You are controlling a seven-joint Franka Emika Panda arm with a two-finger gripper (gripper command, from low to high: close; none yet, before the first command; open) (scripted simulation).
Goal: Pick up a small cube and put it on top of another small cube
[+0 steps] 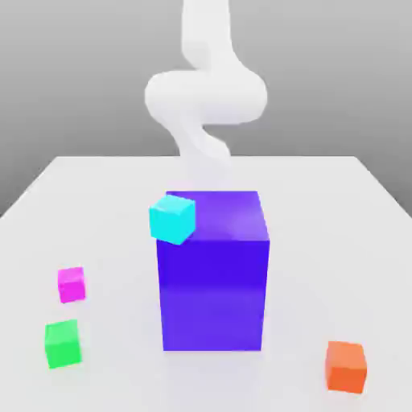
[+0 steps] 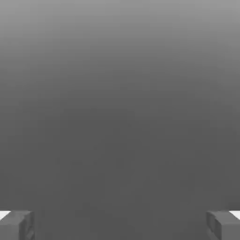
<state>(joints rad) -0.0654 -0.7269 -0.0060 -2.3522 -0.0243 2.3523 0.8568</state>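
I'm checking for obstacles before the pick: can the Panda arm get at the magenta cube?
Probably yes: the magenta cube lies with nothing on top, beside the big block, and the gripper is open.

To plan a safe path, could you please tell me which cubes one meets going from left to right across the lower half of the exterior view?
Green cube, magenta cube, big blue-purple block, orange cube.

Operator, your inspection finds no legible text, label, brand, number or sign on any surface in either the exterior or hand view.
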